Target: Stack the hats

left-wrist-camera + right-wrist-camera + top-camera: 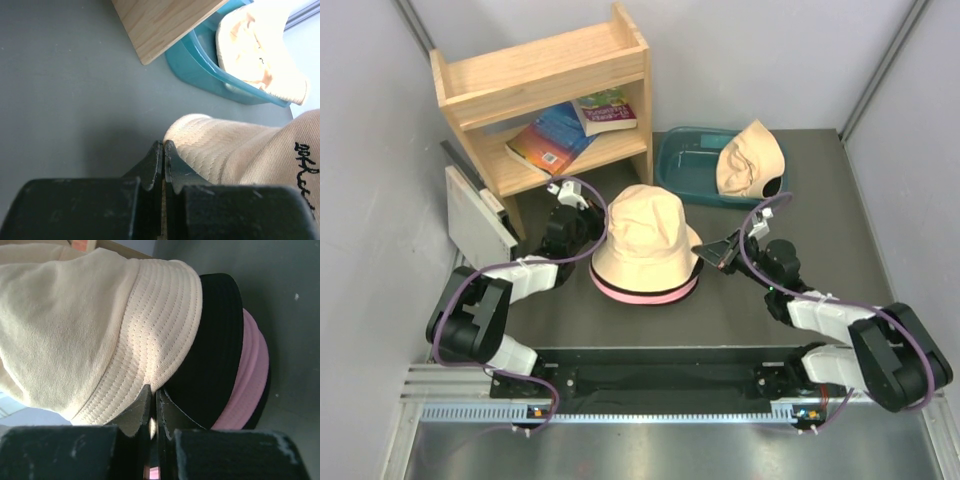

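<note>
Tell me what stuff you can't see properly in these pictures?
- Top view: whatever holds up the hat pile is covered by the top beige hat.
- Top view: titles of the books on the shelf are too small to read.
- Left wrist view: black writing on that hat is cut off by the picture's edge.
- Right wrist view: the right gripper is shut at the brim; whether cloth is caught, I can't tell.

Four hats for certain: two beige, the top beige hat (645, 235) and the other beige hat (748, 160); one black hat (215, 340); one pink hat (252, 370); a dark edge (264, 395) beneath the pink may or may not be a fifth; two books, a blue book (552, 138) and a second book (610, 110); one wooden shelf (545, 70); one teal tub (682, 165); one pale panel (475, 215).
</note>
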`<move>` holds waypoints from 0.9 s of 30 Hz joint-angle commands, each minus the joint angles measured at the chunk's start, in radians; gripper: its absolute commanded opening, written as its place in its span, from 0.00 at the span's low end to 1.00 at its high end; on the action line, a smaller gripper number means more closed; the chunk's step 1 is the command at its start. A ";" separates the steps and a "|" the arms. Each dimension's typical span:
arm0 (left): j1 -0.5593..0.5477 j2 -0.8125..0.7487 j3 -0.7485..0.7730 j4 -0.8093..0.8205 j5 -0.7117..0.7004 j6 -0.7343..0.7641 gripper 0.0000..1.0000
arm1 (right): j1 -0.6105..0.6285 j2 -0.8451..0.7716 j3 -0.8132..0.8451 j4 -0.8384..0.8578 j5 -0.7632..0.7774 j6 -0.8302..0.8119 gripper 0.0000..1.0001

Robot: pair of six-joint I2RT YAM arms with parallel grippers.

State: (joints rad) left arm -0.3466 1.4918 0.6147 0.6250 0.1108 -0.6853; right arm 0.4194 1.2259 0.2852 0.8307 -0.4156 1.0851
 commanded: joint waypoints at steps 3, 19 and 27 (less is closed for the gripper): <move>0.006 -0.022 -0.026 0.012 -0.082 0.012 0.00 | 0.045 -0.071 -0.044 -0.272 0.086 -0.142 0.00; -0.002 -0.113 0.013 -0.064 -0.099 0.056 0.00 | 0.179 -0.025 -0.021 -0.314 0.133 -0.171 0.00; -0.006 -0.133 -0.035 -0.059 -0.137 0.050 0.00 | 0.231 0.003 -0.058 -0.292 0.173 -0.151 0.00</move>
State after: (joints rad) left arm -0.3576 1.3956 0.5999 0.5644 0.0647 -0.6601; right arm 0.6025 1.1965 0.2680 0.6426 -0.2298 0.9684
